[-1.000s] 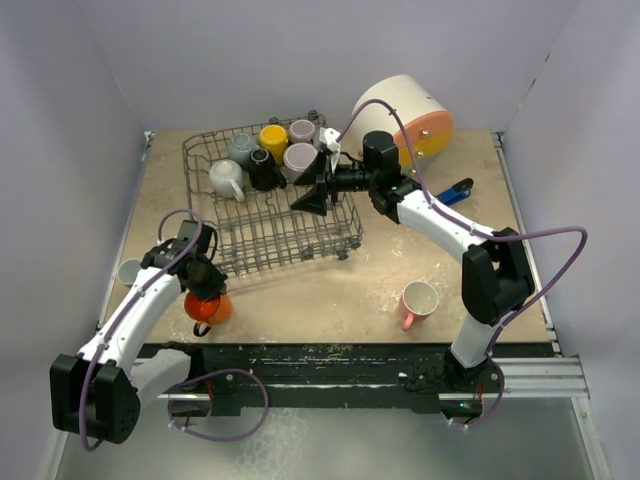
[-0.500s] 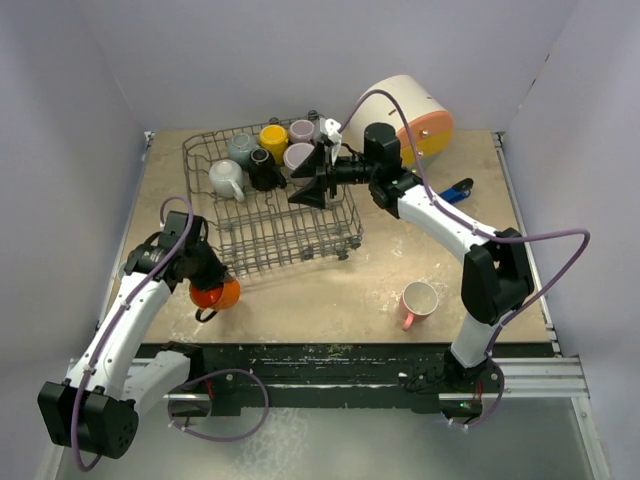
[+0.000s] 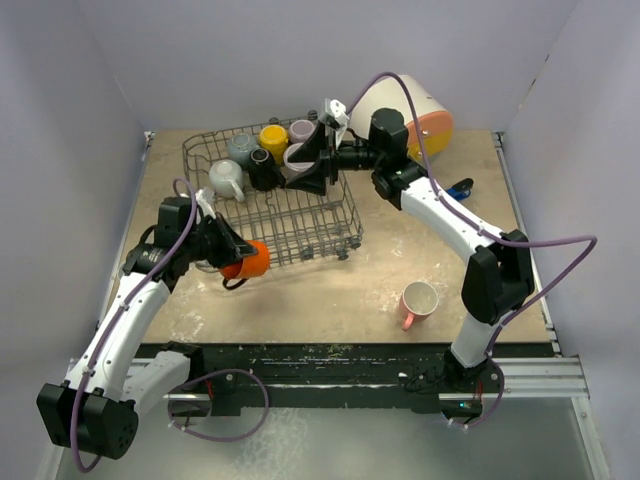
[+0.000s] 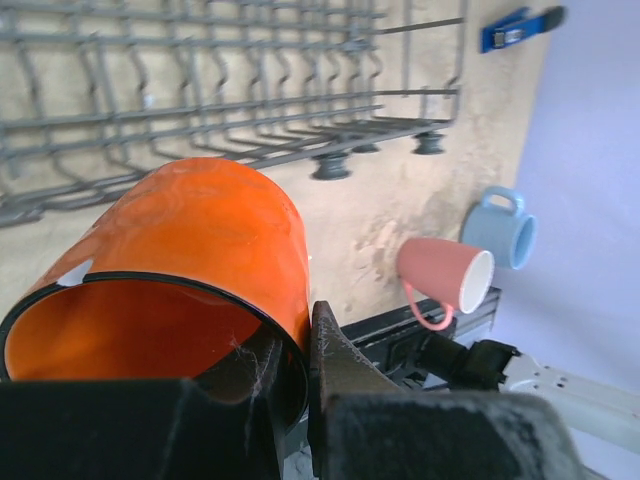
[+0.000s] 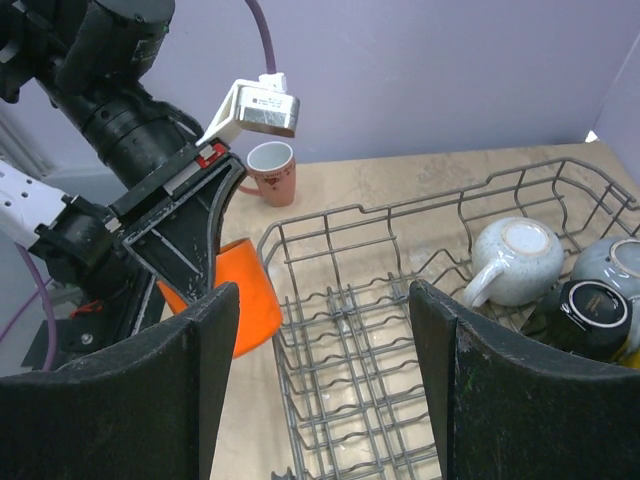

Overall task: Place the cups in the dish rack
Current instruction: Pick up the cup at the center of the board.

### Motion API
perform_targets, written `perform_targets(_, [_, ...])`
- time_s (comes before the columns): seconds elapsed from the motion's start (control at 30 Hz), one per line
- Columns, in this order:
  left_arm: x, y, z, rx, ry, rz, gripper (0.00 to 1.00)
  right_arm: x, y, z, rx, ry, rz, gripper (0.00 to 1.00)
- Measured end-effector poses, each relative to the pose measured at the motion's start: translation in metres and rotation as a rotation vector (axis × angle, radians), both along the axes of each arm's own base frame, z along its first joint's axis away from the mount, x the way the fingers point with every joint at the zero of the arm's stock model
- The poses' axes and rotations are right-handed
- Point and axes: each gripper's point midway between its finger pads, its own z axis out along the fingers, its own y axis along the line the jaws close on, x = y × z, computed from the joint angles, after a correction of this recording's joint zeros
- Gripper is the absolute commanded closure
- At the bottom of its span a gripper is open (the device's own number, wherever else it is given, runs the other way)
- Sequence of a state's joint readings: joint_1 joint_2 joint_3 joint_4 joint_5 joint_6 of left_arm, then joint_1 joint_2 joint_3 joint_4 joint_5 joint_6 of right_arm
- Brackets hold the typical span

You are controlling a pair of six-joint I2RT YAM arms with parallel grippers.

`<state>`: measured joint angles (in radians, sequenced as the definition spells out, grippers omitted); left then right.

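My left gripper (image 3: 228,252) is shut on the orange cup (image 3: 247,260), which lies on its side just off the dish rack's (image 3: 300,225) near left edge. In the left wrist view, one finger is inside the orange cup (image 4: 200,240) and one outside, pinching its wall. My right gripper (image 3: 315,168) hangs open over the rack's far side, nothing between its fingers (image 5: 200,380). In the rack's back stand a white cup (image 3: 226,178), a black cup (image 3: 263,168), a yellow cup (image 3: 273,137), and grey and mauve ones. A pink cup (image 3: 418,300) sits on the table.
A big white cylinder (image 3: 410,115) with an orange front lies behind the rack's right corner. A blue tool (image 3: 455,190) lies on the right. The left wrist view shows a light blue cup (image 4: 500,228) behind the pink cup (image 4: 445,275).
My left arm has lifted the orange cup and carried it right, up to the rack's near left edge, tipping it sideways. The right gripper has risen a little over the rack's far side.
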<state>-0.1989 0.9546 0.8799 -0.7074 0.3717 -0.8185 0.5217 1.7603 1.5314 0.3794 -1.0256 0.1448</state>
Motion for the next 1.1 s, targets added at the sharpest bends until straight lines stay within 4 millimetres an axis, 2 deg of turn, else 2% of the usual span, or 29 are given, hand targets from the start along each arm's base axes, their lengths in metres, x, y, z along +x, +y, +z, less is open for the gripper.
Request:
perform_targets(0.33, [0.033, -0.026, 0.05, -0.174, -0.204, -0.049, 1.0, 0.004, -0.007, 0.006, 0.011, 0.014, -0.005, 0.29])
perform_targets(0.67, [0.068, -0.041, 0.108, -0.333, -0.375, -0.032, 1.0, 0.015, -0.018, 0.014, 0.02, -0.008, -0.035, 0.29])
perform_targets(0.93, [0.097, -0.026, 0.16, -0.515, -0.522, 0.016, 1.0, 0.021, -0.046, 0.036, 0.031, -0.128, -0.096, 0.27])
perform_targets(1.1, [0.115, -0.017, 0.182, -0.62, -0.589, 0.018, 1.0, 0.018, -0.058, 0.047, 0.038, -0.187, -0.117, 0.26])
